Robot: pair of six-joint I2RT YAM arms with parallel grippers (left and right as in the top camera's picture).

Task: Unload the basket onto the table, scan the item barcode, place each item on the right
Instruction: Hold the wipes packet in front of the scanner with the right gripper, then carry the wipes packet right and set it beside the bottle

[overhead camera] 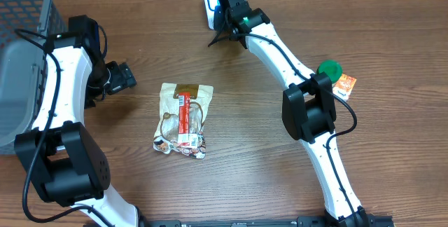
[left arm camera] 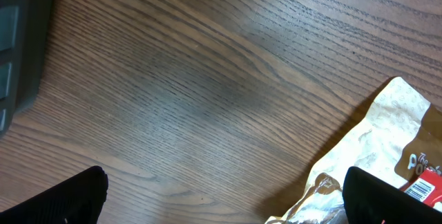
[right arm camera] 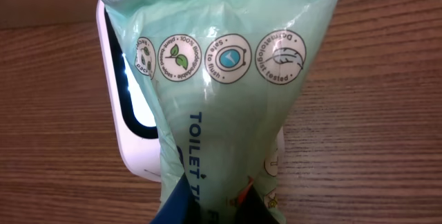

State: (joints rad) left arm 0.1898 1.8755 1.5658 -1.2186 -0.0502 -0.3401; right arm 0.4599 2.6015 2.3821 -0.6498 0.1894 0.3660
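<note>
We see the pack of wipes [right arm camera: 221, 79], a pale green soft packet, at the far edge of the desk [overhead camera: 245, 157]. It is held up in front of the white scanner [right arm camera: 116, 124]. In the right wrist view the packet fans out wide at its top and narrows to a pinch at the bottom. There the right claw [right arm camera: 214, 203] is clenched on it, grasping the narrow end between its dark fingers [right arm camera: 173, 207]. The pack thus stands straight out from that claw and covers most of the scanner's face. Only the scanner's left frame and a strip of its lit window show beside the packet. Round printed badges and the word "TOILET" face the camera; we cannot make out a barcode on this side.

Nearer the middle of the desk lies a crinkled snack bag [overhead camera: 183, 118] with a red label, flat and well apart from the scanner. The left claw [overhead camera: 122, 78] sits just left of that bag, released, with its fingers spread wide and nothing between them. A grey basket [overhead camera: 24, 59] stands at the left edge. On the right, beside the right arm, a green lid [overhead camera: 328, 69] and an orange sachet [overhead camera: 344, 85] lie close together.
</note>
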